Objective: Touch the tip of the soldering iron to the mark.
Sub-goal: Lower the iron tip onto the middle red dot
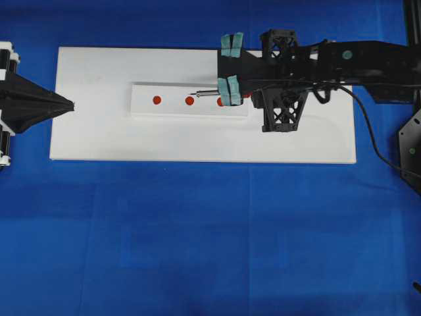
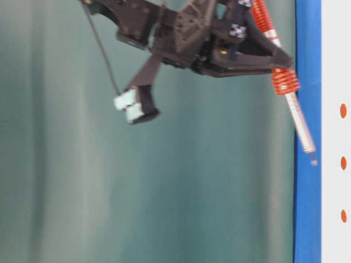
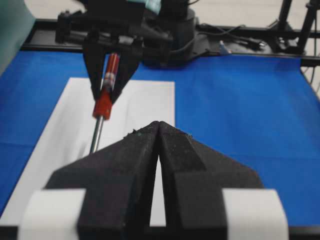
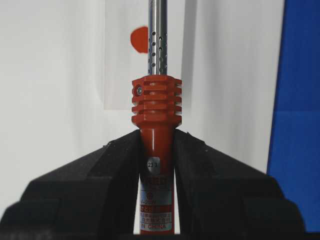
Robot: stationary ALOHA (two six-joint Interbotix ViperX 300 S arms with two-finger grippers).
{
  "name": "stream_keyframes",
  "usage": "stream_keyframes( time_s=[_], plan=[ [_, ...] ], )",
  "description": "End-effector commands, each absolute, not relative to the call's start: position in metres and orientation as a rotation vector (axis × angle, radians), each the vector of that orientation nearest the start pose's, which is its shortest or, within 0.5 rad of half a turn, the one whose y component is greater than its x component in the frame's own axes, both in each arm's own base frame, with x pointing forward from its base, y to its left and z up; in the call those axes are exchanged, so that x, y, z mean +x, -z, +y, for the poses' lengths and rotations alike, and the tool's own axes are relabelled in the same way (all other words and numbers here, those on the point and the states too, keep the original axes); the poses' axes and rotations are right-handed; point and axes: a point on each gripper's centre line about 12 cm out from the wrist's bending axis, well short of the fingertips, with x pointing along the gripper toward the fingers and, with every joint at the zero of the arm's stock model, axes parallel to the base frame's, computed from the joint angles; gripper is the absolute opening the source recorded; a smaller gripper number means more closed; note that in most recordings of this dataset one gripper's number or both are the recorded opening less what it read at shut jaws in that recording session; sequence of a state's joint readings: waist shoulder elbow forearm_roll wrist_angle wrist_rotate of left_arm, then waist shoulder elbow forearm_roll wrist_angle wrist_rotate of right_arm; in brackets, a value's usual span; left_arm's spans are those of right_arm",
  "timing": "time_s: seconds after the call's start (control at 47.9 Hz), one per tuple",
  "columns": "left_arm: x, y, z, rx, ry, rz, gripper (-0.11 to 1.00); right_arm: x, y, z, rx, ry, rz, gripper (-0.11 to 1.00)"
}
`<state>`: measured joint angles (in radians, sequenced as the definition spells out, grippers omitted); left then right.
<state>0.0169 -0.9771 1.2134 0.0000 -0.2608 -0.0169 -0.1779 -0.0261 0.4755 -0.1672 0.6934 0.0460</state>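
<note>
Right claw [image 4: 156, 150] pinching soldering iron [image 4: 156, 120] by handle, tip just above white block [image 1: 171, 108], beside centre mark [image 1: 189, 101]. Left claw [image 3: 158, 131] pressed together, at board's [image 1: 99, 141] left edge.

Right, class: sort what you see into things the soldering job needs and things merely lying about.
Needed:
- soldering iron, clamped in the right gripper
- the mark, centre dot on the white block

Merely there:
- two outer dots
- white board
- blue cloth
- left gripper, shut, holding nothing

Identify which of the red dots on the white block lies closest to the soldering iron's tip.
The centre dot: the soldering iron's tip ends just beside it. The left dot lies well clear; the right one sits under the shaft.
</note>
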Motion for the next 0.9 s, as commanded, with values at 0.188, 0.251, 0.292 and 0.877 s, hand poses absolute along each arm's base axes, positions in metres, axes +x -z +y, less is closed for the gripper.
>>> stream_keyframes(
  time_s=[0.188,0.251,0.292,0.877],
  plan=[
    [0.196,-0.282,0.004,-0.015,-0.018,-0.043,0.0,0.368,-0.179,-0.079,-0.036,0.198,1.127,0.06],
    [0.196,-0.283,0.004,-0.015,-0.018,-0.045,0.0,0.368,-0.176,-0.079,-0.036,0.196,1.129,0.06],
    [0.196,-0.283,0.004,-0.016,-0.019,-0.045,0.0,0.368,-0.174,-0.079,-0.033,0.198,1.132,0.06],
    [0.196,-0.283,0.004,-0.016,-0.019,-0.045,0.0,0.367,-0.17,-0.08,-0.028,0.2,1.142,0.06]
  ],
)
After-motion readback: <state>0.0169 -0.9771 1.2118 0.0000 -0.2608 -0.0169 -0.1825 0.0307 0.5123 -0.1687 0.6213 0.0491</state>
